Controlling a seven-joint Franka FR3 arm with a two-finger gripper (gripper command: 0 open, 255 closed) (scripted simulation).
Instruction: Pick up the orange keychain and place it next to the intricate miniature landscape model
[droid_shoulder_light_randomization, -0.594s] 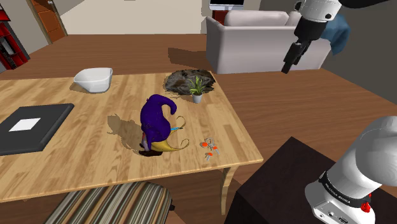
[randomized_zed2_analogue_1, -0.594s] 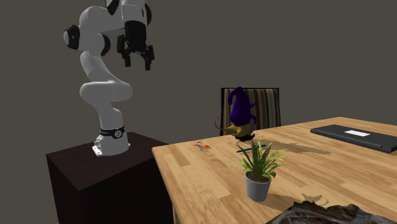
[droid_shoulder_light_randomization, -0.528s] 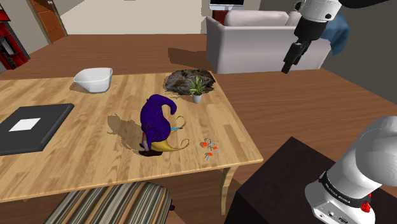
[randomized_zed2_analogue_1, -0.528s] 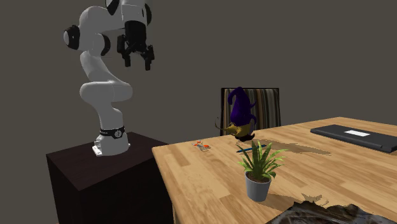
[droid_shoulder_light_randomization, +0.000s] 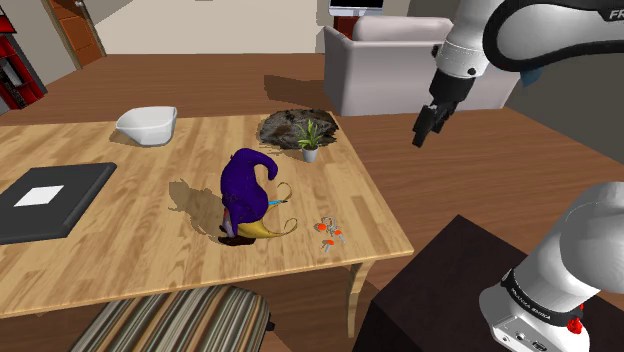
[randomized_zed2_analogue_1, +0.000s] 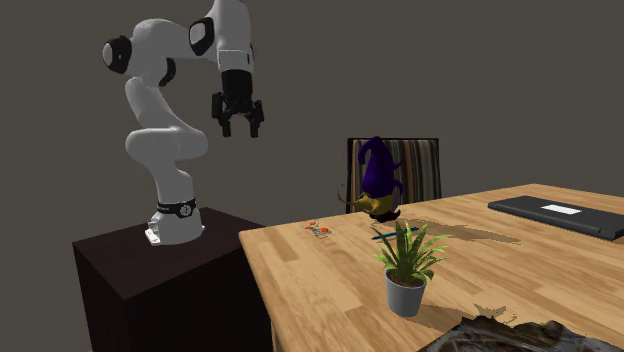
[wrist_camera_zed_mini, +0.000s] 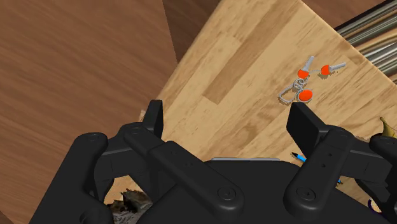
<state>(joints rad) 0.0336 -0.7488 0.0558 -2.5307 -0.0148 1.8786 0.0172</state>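
Keychain (wrist_camera_zed_mini: 307, 79) in the wrist view: three round orange tags on a tangle of grey metal rings and short keys, lying flat on the wooden table (wrist_camera_zed_mini: 242, 57) near its corner edge, past the tip of one finger. In the shoulder view the keychain (droid_shoulder_light_randomization: 328, 233) sits lower centre-right of the frame, near the table's (droid_shoulder_light_randomization: 120, 170) near edge, just beside a purple pointed-hat figure (droid_shoulder_light_randomization: 247, 190) with a yellow base.

Gripper (wrist_camera_zed_mini: 227, 121) — fingers spread wide, nothing between them. It hangs in the air at the shoulder view's upper right (droid_shoulder_light_randomization: 421, 133), well apart from the table, and at upper left of centre in the second exterior view (randomized_zed2_analogue_1: 240, 130), above the dark stand (randomized_zed2_analogue_1: 150, 280).

The shoulder view takes in a flat dark pad (droid_shoulder_light_randomization: 45, 200) at the left and a white bowl (droid_shoulder_light_randomization: 147, 124) further back, open side up; contents cannot be told. The second exterior view shows a striped chair (randomized_zed2_analogue_1: 425, 165) behind the figure.

Farther along the table: a small grey pot holding a green plant (droid_shoulder_light_randomization: 311, 140), close to the dark, craggy landscape model (droid_shoulder_light_randomization: 290, 128). A pale sofa (droid_shoulder_light_randomization: 400, 60) stands beyond.
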